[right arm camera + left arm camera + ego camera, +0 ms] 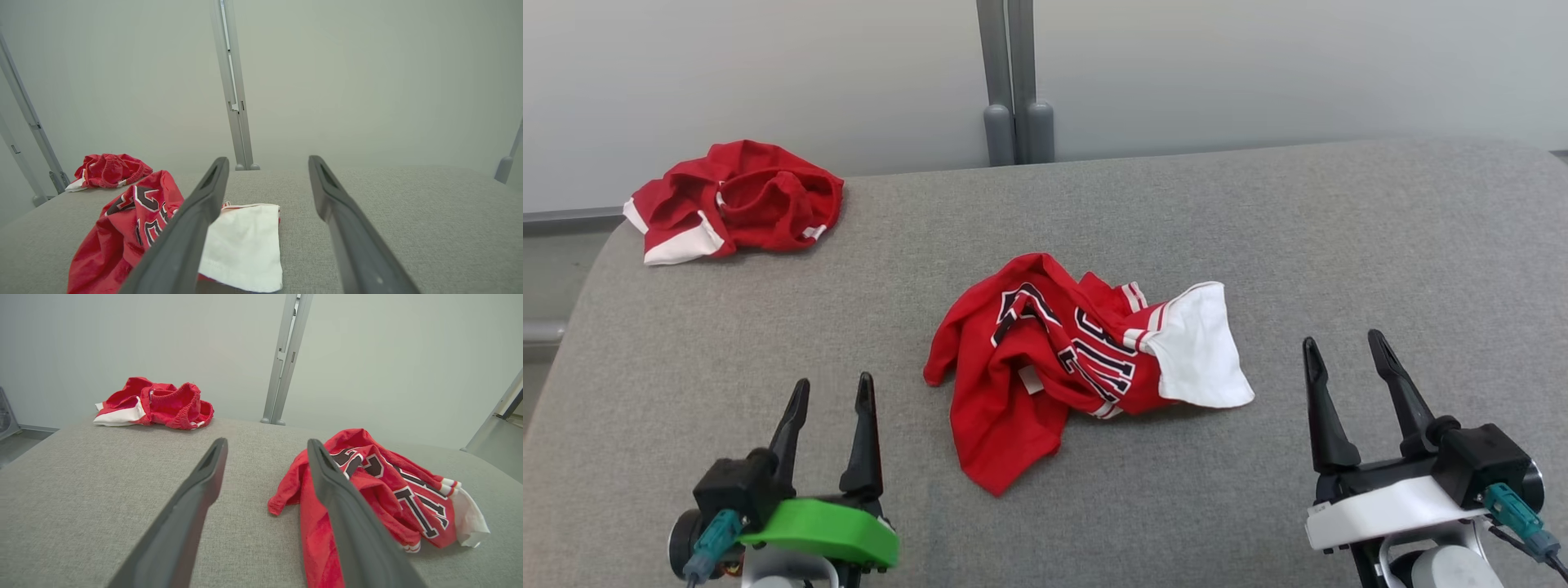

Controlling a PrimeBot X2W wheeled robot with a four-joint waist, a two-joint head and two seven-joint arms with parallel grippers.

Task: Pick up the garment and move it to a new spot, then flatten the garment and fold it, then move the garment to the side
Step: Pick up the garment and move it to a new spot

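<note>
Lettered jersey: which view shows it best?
Head view: the whole jersey lies unobstructed. Left wrist view: that gripper's finger covers part. Right wrist view: a finger and the frame edge cut it off.

My left gripper [834,380] sits on a bright green mount [825,527], my right gripper [1343,337] on a white mount [1380,506]. Both have long dark fingers [863,433] and teal cable plugs [1507,502].

A crumpled red jersey [1013,392] with black-and-white lettering and a white panel is laid near the middle of a grey fabric-covered surface [1339,229] with rounded corners. A bunched red-and-white garment [737,200] is set well apart from it, at the far left corner.
</note>
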